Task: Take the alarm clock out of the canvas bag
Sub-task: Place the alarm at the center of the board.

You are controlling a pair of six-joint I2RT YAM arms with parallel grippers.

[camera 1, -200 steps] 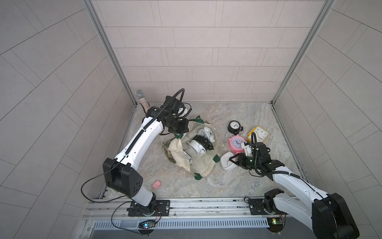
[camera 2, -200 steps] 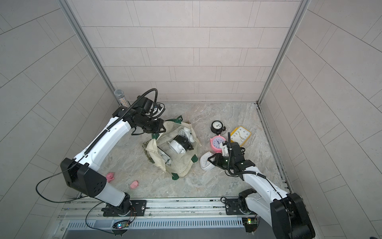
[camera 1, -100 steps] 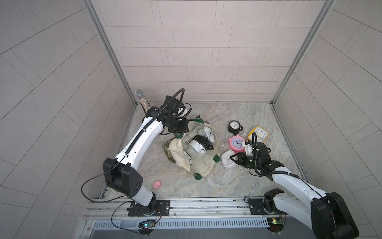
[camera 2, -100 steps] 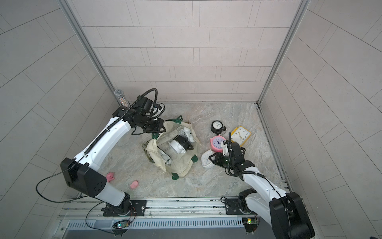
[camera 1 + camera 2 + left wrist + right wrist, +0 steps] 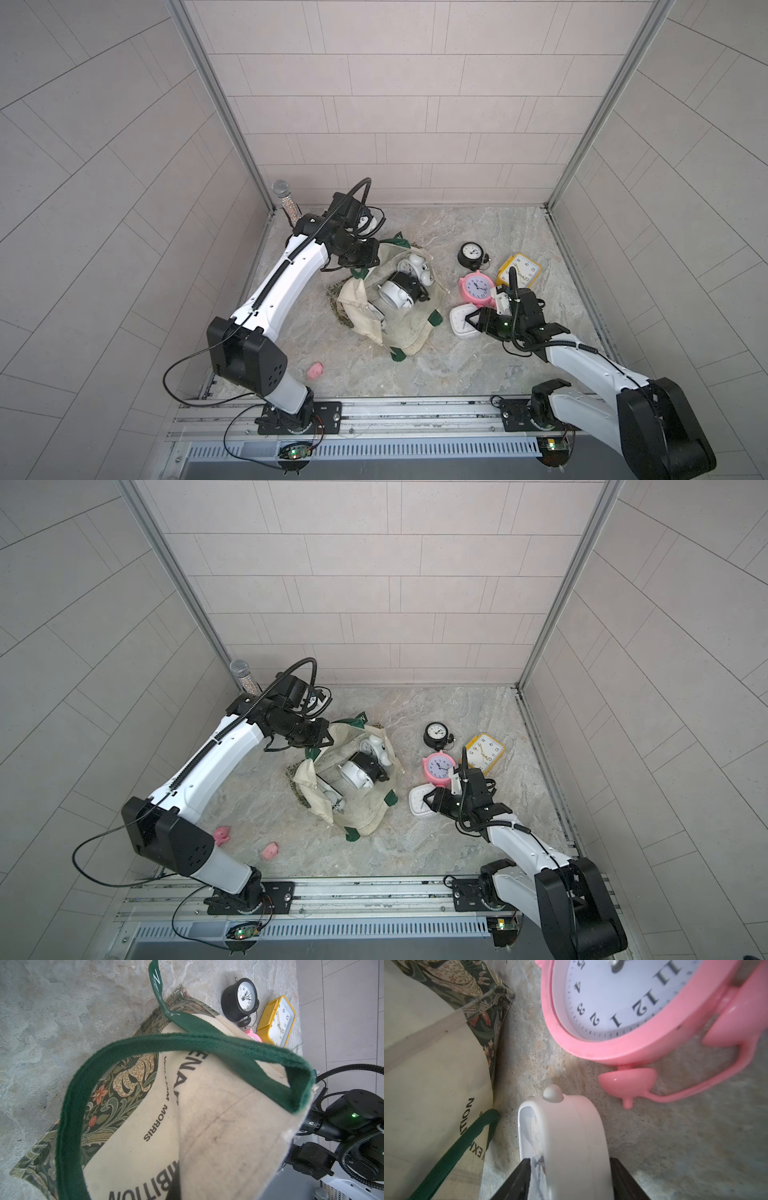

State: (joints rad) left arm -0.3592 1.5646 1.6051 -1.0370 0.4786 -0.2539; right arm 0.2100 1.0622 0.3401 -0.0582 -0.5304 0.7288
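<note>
Okay, marble-look table (image 5: 457,374), both arms reaching over it. The canvas bag (image 5: 415,330) slumps mid-table with its mouth gaping upward. Its dark lettering and green patterned band are clear in the left wrist view.

The left gripper (image 5: 365,259) is clamped tight on the bag's far rim beside a green strap (image 5: 187,1041), and that rim looks pulled up. Its fingers are hidden in the left wrist view.

Inside the bag sit a black-and-white round clock (image 5: 395,293) and a white twin-bell clock (image 5: 415,266) just behind it.

The white alarm clock (image 5: 462,326) is out of the bag. It's on the table just beside the bag's right side and near the pink clock (image 5: 477,286).

The right gripper (image 5: 471,326) straddles the white alarm clock, with one of its fingers (image 5: 521,1174) at the face and the other at the back. Both are very close against it, and I cannot tell if they press or stand just off it.

Farther back are a yellow clock (image 5: 521,270) and a black clock (image 5: 469,254), both on the table. A microphone (image 5: 284,197) leans in the far-left corner. Two pink lumps (image 5: 222,834) lie near the left arm's base.
</note>
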